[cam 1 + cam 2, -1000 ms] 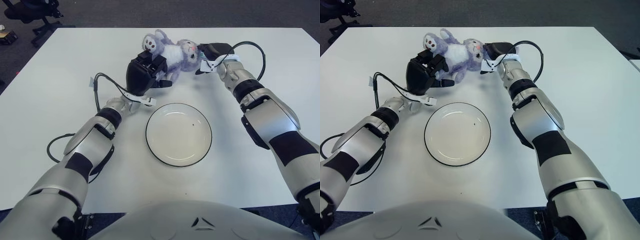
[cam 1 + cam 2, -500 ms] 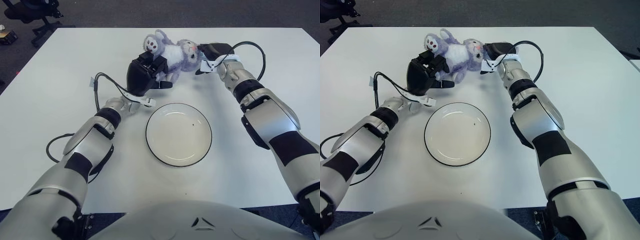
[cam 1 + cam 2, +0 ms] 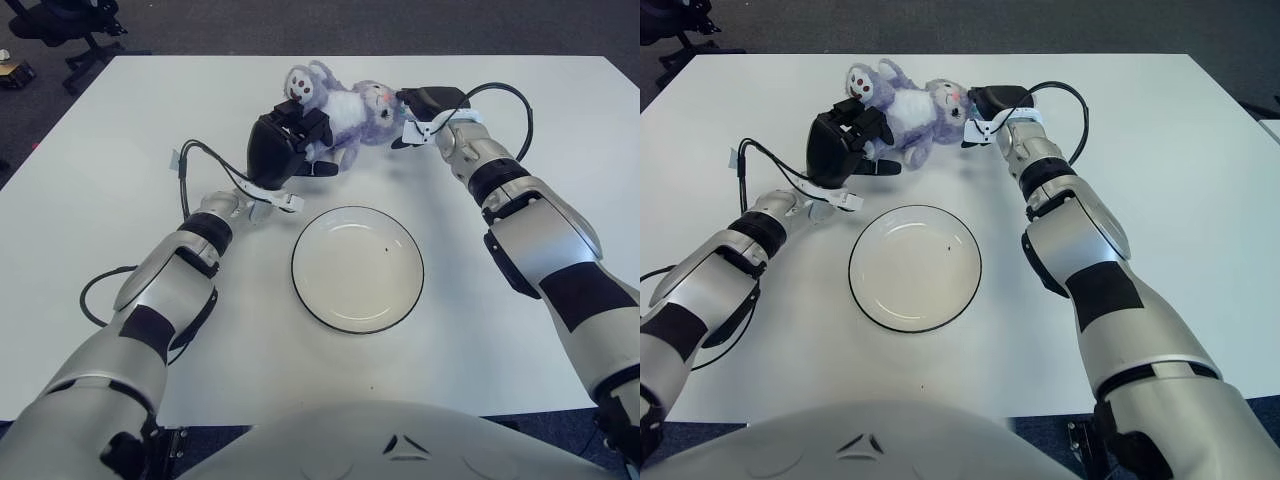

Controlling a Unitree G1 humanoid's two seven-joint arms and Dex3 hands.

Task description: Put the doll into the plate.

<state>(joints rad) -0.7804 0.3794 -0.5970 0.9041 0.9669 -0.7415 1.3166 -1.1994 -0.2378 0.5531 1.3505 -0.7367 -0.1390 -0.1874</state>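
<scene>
Purple plush doll (image 3: 335, 105) lying at counter's (image 3: 120, 140) far side, beyond empty plate (image 3: 357, 268). Left hand (image 3: 285, 140) against doll's near side, fingers curled at its leg, whether grip is closed unclear. Right hand (image 3: 425, 105) touching doll's head; finger state impossible to tell.

From right eye view: best to squeeze doll (image 3: 905, 105) evenly from both sides, lift clear, then lower over plate (image 3: 915, 268) centre.
</scene>
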